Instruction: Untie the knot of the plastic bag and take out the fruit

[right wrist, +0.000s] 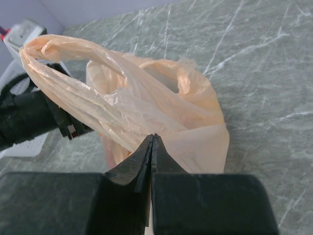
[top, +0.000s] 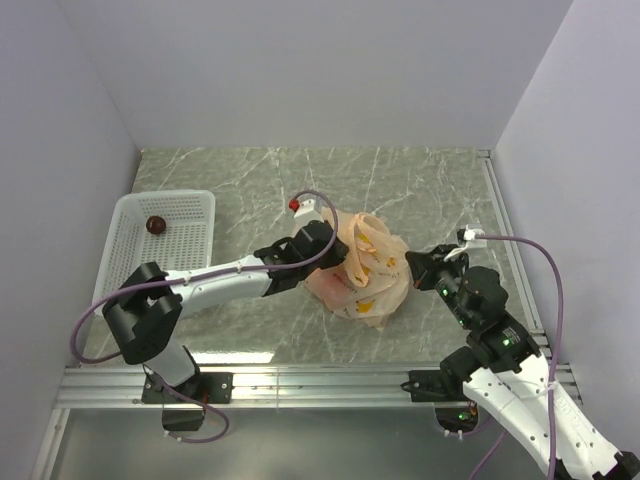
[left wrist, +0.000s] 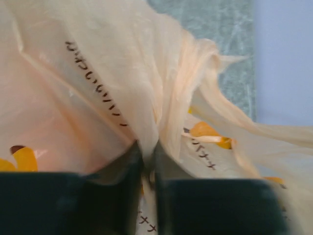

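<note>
At 9 o'clock on the marble table [top: 440, 190] sits one white basket [top: 195, 205], and in it lies one dark round fruit [top: 156, 225], toward its far end. The left gripper [top: 328, 248] is at the 9 o'clock side of the one plastic bag [top: 372, 285]; its two fingers [left wrist: 124, 169] are clenched on a fold of the thin plastic. The bag lies crumpled near the table's middle, toward 4 o'clock, with a handle loop [right wrist: 66, 49] standing up from its top. Whether the handles are knotted I cannot tell, and the yellow patches may be print or fruit inside. At the bag's 3 o'clock side the right gripper [right wrist: 152, 143] has its two fingers pressed together, pinching the bag's edge.
</note>
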